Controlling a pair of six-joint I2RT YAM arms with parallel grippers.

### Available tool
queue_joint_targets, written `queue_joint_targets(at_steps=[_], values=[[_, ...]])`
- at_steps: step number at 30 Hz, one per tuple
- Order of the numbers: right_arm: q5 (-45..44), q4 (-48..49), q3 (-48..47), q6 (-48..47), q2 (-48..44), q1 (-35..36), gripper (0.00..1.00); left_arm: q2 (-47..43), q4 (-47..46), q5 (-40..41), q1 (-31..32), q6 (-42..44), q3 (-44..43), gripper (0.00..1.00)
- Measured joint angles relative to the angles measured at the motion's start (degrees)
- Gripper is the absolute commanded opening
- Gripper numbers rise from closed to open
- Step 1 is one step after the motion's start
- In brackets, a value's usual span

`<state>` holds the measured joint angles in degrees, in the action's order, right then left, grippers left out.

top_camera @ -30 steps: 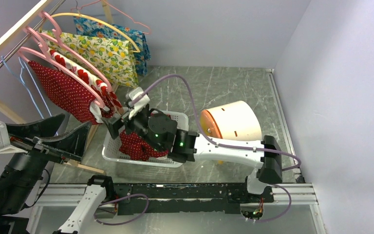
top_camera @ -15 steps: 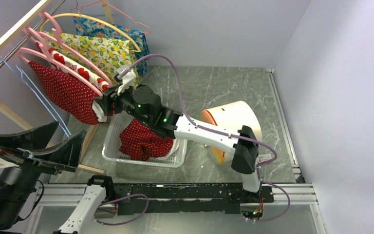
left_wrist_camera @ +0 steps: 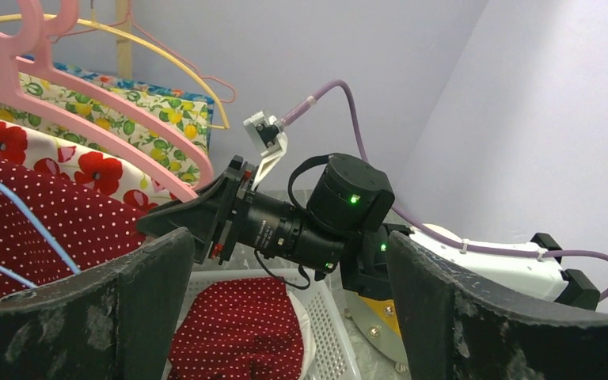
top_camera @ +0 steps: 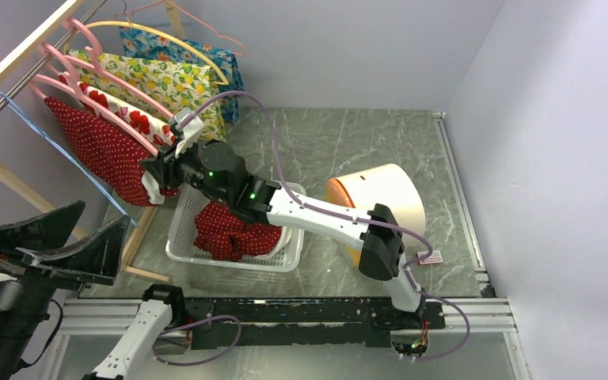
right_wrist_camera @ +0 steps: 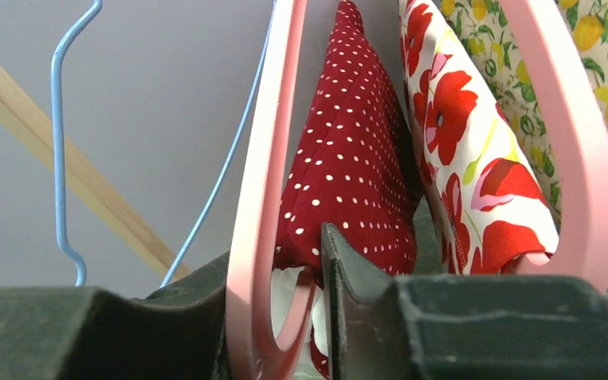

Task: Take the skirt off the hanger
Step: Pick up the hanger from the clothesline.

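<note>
From the right wrist alone: right gripper (right_wrist_camera: 269,253) drawn narrow around the looped end of a pink hanger (right_wrist_camera: 257,198) and the lower corner of the red polka-dot skirt (right_wrist_camera: 348,174) draped on it; clamped or only close, cannot tell. Just right, a poppy-print garment (right_wrist_camera: 459,119) on a second pink hanger (right_wrist_camera: 570,119).

From above alone: right arm (top_camera: 324,222) stretched toward the upper left over a white basket (top_camera: 176,229) holding another red dotted cloth (top_camera: 229,229), beside a cream-and-orange tub (top_camera: 380,198) on its side. At lower left, left gripper (top_camera: 103,214) spread wide, holding nothing, close beside the wooden rack (top_camera: 16,55).
</note>
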<state>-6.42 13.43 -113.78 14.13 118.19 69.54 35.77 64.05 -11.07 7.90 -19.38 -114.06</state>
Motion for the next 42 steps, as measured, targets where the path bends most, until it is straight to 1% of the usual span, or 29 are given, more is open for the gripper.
queue_joint_targets(at_steps=[2, 4, 6, 7, 10, 15, 19, 22, 29, 35, 42], values=[[-0.1, 0.2, 0.0, 0.4, 0.3, 0.0, 0.15, -0.1, 0.0, 0.9, 0.2, -0.2, 0.0, 0.91], [-0.3, 0.7, 0.0, 0.6, 0.5, 0.0, 0.07, -0.2, 0.1, 1.9, 0.5, -0.4, -0.6, 0.88], [-0.2, 1.2, 0.0, 0.6, 0.5, 0.0, 0.01, -0.4, 0.0, 3.2, 0.9, -0.9, -1.2, 0.85], [-0.3, 1.5, 0.0, 0.7, 0.5, 0.0, 0.00, -0.9, -0.2, 4.0, 1.1, -1.2, -1.2, 0.83], [-0.5, 2.8, 0.5, 1.3, 0.4, -0.1, 0.00, -2.9, -0.7, 7.1, 1.5, -2.8, -0.9, 0.78], [-0.4, 7.4, 4.2, 3.9, -0.9, -0.2, 0.00, -7.5, -3.0, 13.2, 2.8, -5.1, 0.9, 0.73], [-0.2, 12.0, 7.6, 7.8, -2.5, -0.2, 0.00, -9.7, -3.9, 17.2, 3.1, -6.9, 2.1, 0.68], [0.0, 15.4, 9.5, 11.5, -2.9, -0.4, 0.00, -10.0, -4.6, 19.1, 3.2, -7.7, 2.6, 0.67], [2.3, 23.5, 13.3, 23.7, -3.0, -2.1, 0.00, -10.2, -5.1, 20.0, 3.3, -9.3, 5.1, 0.67], [5.4, 33.9, 19.0, 35.5, -3.1, -3.8, 0.00, -10.4, -5.5, 20.0, 3.3, -10.3, 6.9, 0.66], [7.3, 37.8, 19.5, 43.3, -3.1, -4.1, 0.00, -10.6, -5.9, 19.9, 3.3, -11.0, 8.1, 0.65]])
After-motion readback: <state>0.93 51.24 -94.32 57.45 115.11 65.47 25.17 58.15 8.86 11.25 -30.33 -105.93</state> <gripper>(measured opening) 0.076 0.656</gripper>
